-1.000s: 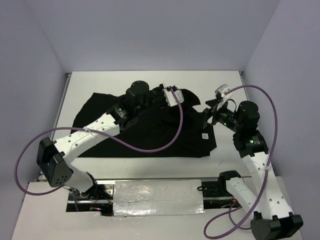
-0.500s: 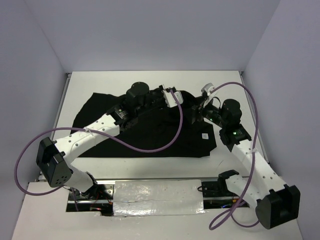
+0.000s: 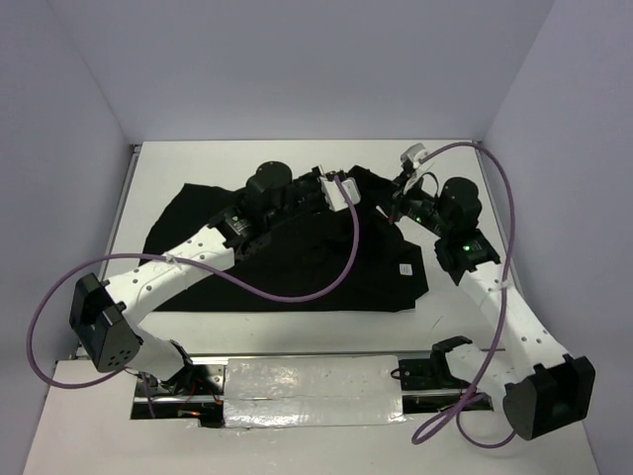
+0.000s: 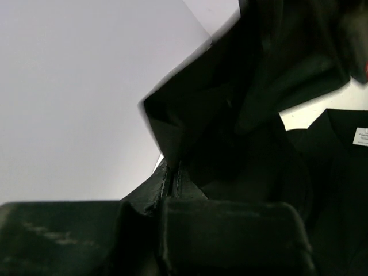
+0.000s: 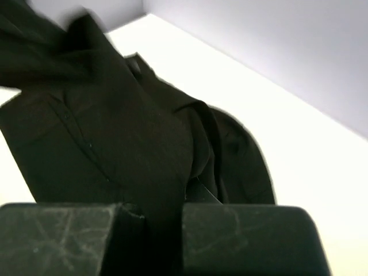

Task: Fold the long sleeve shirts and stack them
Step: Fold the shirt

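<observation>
One black long sleeve shirt (image 3: 287,262) lies spread over the white table (image 3: 445,158), its small white tag (image 3: 405,269) near the right hem. My left gripper (image 3: 358,190) is at the shirt's far right part, shut on a raised fold of the black fabric (image 4: 190,123); the wrist view shows the cloth pinched between the closed jaws (image 4: 172,175). My right gripper (image 3: 389,206) is just right of the left one, shut on the shirt's fabric (image 5: 132,132), which runs down between its fingers (image 5: 164,210). The tag (image 4: 361,135) also shows in the left wrist view.
Grey walls close the table at the back and both sides. A silver foil-covered strip (image 3: 315,391) lies along the near edge between the arm bases. Purple cables (image 3: 351,247) loop over the shirt and beside the right arm.
My right gripper moved left and away onto the shirt's right edge, and closed from wide open onto the fabric. The left gripper kept its hold and barely moved.
</observation>
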`<move>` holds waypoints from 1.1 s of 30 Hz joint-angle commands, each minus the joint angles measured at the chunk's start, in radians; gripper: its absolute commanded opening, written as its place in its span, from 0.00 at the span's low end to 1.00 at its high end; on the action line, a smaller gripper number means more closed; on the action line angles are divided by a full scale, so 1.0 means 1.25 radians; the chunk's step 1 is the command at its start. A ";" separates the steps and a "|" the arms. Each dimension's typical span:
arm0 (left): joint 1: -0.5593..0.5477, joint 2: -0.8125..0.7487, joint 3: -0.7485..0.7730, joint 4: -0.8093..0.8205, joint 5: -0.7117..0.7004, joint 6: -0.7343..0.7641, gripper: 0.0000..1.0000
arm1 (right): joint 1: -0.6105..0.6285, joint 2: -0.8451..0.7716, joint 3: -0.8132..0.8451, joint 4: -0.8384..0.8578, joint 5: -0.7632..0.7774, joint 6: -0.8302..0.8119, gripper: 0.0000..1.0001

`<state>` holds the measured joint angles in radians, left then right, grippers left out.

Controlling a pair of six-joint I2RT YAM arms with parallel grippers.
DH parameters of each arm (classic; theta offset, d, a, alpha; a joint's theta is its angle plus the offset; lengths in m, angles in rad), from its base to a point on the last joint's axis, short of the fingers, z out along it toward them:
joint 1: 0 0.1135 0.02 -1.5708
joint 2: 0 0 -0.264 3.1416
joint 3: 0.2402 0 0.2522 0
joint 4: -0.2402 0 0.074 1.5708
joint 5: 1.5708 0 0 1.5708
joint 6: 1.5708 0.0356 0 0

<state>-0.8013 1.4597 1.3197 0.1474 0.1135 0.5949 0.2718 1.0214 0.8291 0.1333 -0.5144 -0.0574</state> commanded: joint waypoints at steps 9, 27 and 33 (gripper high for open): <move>0.005 -0.112 -0.034 0.037 0.058 0.014 0.00 | 0.115 -0.098 0.111 -0.146 0.021 0.024 0.08; 0.072 -0.014 -0.110 0.224 0.255 0.057 0.00 | 0.282 -0.274 -0.035 -0.246 -0.003 -0.115 0.70; 0.081 -0.020 -0.143 0.202 0.317 0.160 0.00 | 0.276 -0.325 0.112 -0.375 0.204 -0.068 0.76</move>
<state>-0.7074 1.4448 1.1469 0.3447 0.4171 0.7074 0.6193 0.6392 0.8433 -0.2863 -0.4202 -0.1722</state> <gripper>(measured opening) 0.041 0.747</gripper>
